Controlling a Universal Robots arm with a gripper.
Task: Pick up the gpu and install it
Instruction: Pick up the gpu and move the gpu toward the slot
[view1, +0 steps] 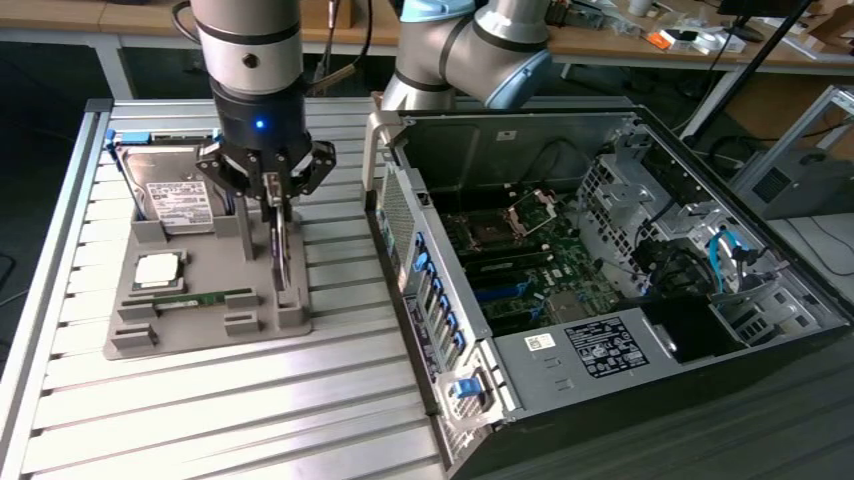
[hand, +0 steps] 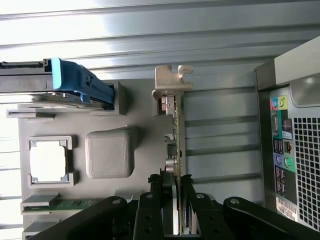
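Observation:
The gpu (view1: 278, 255) stands on its edge at the right side of the grey holder tray (view1: 200, 335). In the wrist view the gpu (hand: 175, 132) is seen edge-on, a thin dark board with its silvery end bracket (hand: 170, 82) at the far end. My gripper (view1: 272, 192) hangs straight above the tray with the card's top edge between its fingers. My gripper (hand: 174, 184) presses both black fingers (hand: 159, 187) against the two faces of the board, shut on it. Whether the card's lower edge still rests in the tray slot is unclear.
The tray also holds a silver hard drive (view1: 167, 190) in a blue caddy (hand: 75, 82), a processor (view1: 158, 268) and a green memory stick (view1: 200, 298). The open computer case (view1: 601, 280) lies at the exterior view's right, its wall close to the tray, motherboard (view1: 527, 265) exposed.

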